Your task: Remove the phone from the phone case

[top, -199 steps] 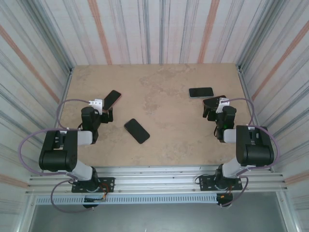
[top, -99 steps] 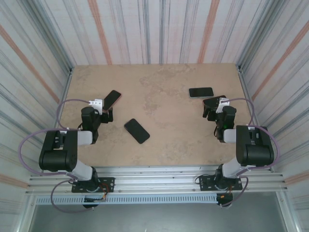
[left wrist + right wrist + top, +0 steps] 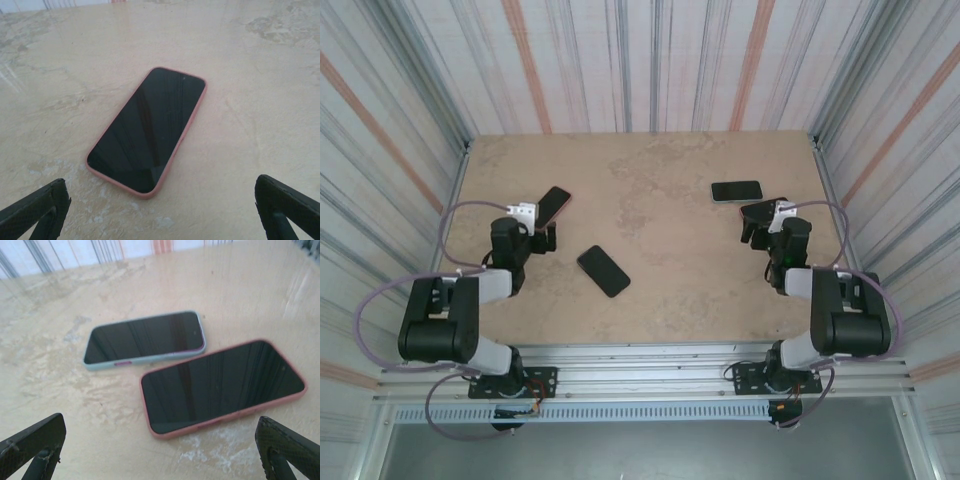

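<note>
- Pink-rimmed, the phone (image 3: 147, 127) lay flat in its case (image 3: 145, 194) on the table (image 3: 260, 100), just ahead of the left gripper (image 3: 160, 212), jaws wide apart and empty.
- Its twin, the right gripper (image 3: 160, 450), gaped likewise, near a second phone (image 3: 222, 385) and a blue phone (image 3: 145, 339).
- Nothing was grasped yet; next, I'd judge, pin the case and pry.

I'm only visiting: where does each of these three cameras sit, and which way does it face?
Top external: fixed above and behind the arms, looking down at the table; both arms, left tool and right tool show.
Left wrist: on the left arm, looking low across the table at the left pink-cased phone; its fingers at the bottom corners.
Right wrist: on the right arm, facing the blue-cased phone and right pink-cased phone; fingers likewise.
Shared: top and left wrist both show the left pink-cased phone.
</note>
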